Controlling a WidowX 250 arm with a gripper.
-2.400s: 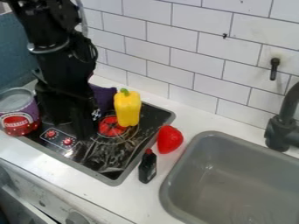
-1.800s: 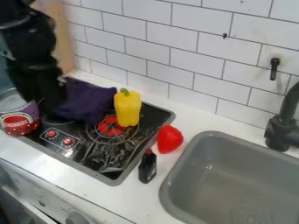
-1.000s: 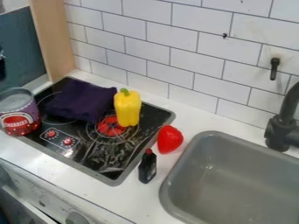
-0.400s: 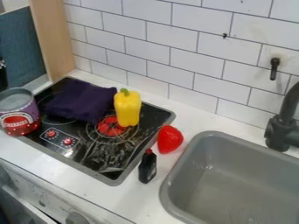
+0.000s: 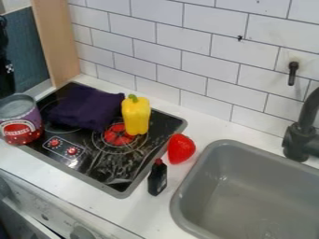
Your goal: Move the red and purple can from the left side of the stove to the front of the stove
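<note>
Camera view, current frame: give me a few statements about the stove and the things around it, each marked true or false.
1. The yellow pepper stands upright on the stove. True.
2. The dark purple cloth lies in the sink. False: the cloth lies on the stove.
3. The red toy lies between stove and sink. True.
4. The can lies on its side. False: the can stands upright.
5. The small dark bottle has a red cap. True.
</note>
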